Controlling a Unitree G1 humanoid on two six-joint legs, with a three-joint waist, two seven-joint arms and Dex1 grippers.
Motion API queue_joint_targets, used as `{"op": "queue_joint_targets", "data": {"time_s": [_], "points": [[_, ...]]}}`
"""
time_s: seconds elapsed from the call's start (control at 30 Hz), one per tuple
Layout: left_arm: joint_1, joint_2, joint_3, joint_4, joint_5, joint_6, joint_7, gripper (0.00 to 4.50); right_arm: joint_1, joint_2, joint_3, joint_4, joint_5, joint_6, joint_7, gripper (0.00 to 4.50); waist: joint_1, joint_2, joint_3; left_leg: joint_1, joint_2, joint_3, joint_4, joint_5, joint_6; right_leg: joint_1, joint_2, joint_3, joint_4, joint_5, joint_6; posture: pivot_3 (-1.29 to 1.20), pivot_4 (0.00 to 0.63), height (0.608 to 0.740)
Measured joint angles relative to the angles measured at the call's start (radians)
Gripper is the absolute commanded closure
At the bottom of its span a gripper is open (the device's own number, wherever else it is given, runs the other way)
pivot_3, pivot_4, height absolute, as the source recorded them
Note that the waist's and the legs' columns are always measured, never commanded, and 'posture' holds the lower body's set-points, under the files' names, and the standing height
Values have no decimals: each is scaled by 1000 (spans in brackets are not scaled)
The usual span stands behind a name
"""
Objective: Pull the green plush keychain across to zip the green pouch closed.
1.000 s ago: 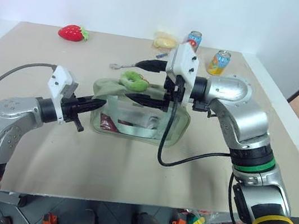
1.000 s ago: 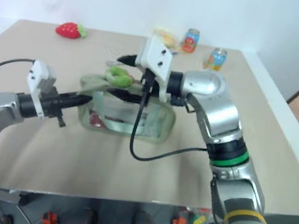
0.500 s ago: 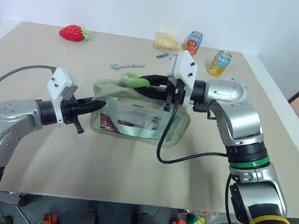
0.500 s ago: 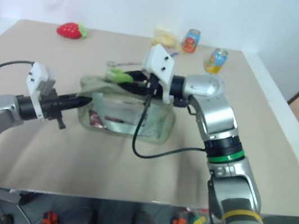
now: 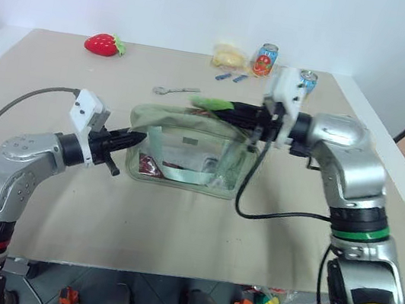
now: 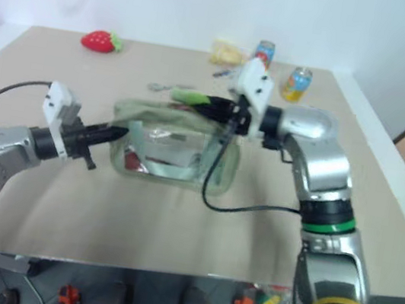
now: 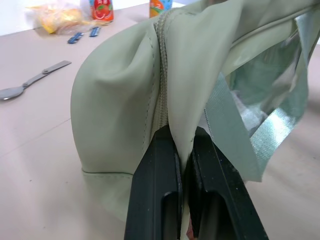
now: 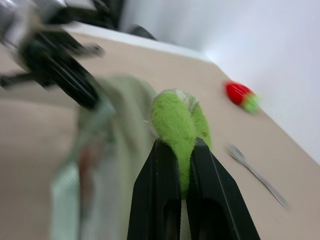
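Observation:
The green pouch (image 5: 187,153) stands mid-table, its clear side panel facing me. My left gripper (image 5: 137,138) is shut on the fabric at the pouch's left end, pinched right at the zipper seam (image 7: 161,75) in the left wrist view. The green plush keychain (image 5: 208,104) hangs above the pouch's top towards its right end. My right gripper (image 5: 228,110) is shut on it, and in the right wrist view the fuzzy plush (image 8: 175,117) is squeezed between the black fingers (image 8: 157,190).
A red strawberry toy (image 5: 102,44) lies at the back left. A spoon (image 5: 175,90) lies behind the pouch. A yellow packet (image 5: 228,56), small blue pieces (image 5: 231,77) and two cans (image 5: 264,59) (image 5: 306,79) stand at the back right.
My right gripper shut on the keychain and drew it rightwards along the pouch's top. The left gripper kept its hold on the pouch's left end.

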Motion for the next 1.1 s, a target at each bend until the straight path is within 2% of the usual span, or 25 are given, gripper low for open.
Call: {"op": "queue_joint_targets", "data": {"time_s": [0.2, 0.3, 0.37, 0.4, 0.47, 0.57, 0.6, 0.7, 0.8, 0.97, 1.0, 1.03, 1.07, 1.1], "points": [[-6, -14, 2, 1, 6, 0, 37, 4500, 94, -152, -108, 28, -29, -25, -31, 4463, -2, 0, 0, 1, 1, 0, 0, 0, 0, 0, 1, 0, 0, 0, -1, 0, 150, 740], [-6, -29, -3, -14, -1, 0, 37, 4500, 179, -210, -143, 38, -48, -23, -62, 4463, -3, 0, 0, 1, 1, 1, 0, 0, 0, 0, 1, 1, 0, 0, 0, 0, 150, 740], [7, -37, -11, -53, -14, 3, 38, 4500, 301, -251, -192, -49, -37, 29, -71, 4463, -2, 0, 0, 0, 1, 0, -1, 0, 0, 0, 1, 1, 0, -1, 1, 0, 150, 740], [19, -37, -10, -67, -18, 9, 43, 4500, 409, -251, -205, -155, -28, 79, -91, 4463, -2, 0, 0, 1, 1, 0, -1, -1, 1, 1, 1, 1, 0, -2, 2, 0, 150, 740], [26, -37, -4, -67, -18, 10, 61, 4500, 507, -207, -171, -246, -30, 118, -126, 4463, -9, 0, 0, 2, 3, 0, -1, -1, 1, 0, 4, 2, 1, -2, 1, 0, 150, 740], [26, -44, -6, -67, -15, 10, 78, 4500, 591, -51, 2, -299, -107, 124, -240, 4463, -14, 0, 0, 4, 3, 0, -1, 0, 0, 1, 6, 2, 2, 0, 0, 0, 150, 740], [25, -47, -7, -60, -14, 10, 83, 4500, 584, -5, 40, -277, -151, 102, -282, 4463, -15, 1, 0, 5, 3, 0, -1, 1, 0, 0, 6, 3, 2, -1, -3, 0, 150, 740], [12, -54, -9, -42, -9, 10, 97, 4500, 513, 40, 96, -162, -234, 25, -335, 4463, -25, -3, -1, 9, 3, -1, 3, 2, 0, 4, 7, 3, 0, 0, -5, 0, 150, 740], [-5, -68, -10, -34, 7, 7, 106, 4500, 395, 118, 127, 37, -307, -95, -412, 4463, -36, -6, -1, 10, 0, 0, 3, 3, 0, 5, 6, 7, -2, 0, -8, 0, 150, 740], [-4, -55, -30, -28, 22, 6, 86, 4500, 324, 106, 79, 135, -304, -164, -420, 4463, -35, -6, -1, 7, -1, 2, 3, 8, 0, 5, 7, 11, -2, 1, -6, 0, 150, 740], [-2, -39, -36, -28, 28, 3, 77, 4500, 320, 101, 57, 132, -288, -163, -407, 4150, -35, -6, -1, 6, -1, 2, 3, 8, 0, 5, 7, 12, -1, 2, -5, 0, 150, 740], [-3, -34, -35, -29, 26, 3, 72, 4500, 319, 91, 32, 117, -252, -134, -383, 4150, -34, -6, -1, 6, -1, 2, 3, 8, 0, 5, 7, 12, -1, 2, -4, 0, 150, 740], [-3, -36, -33, -28, 19, 7, 71, 3733, 319, 74, 4, 80, -202, -84, -349, 3818, -33, -5, 0, 5, -1, 2, 2, 8, 0, 4, 7, 13, -1, 4, -1, 0, 150, 740], [-4, -38, -26, -27, 2, 20, 71, 3537, 321, 47, -27, 24, -145, -27, -309, 3613, -32, -5, 0, 3, -2, 2, 1, 8, 0, 2, 7, 15, -1, 6, 2, 0, 150, 740]]}}
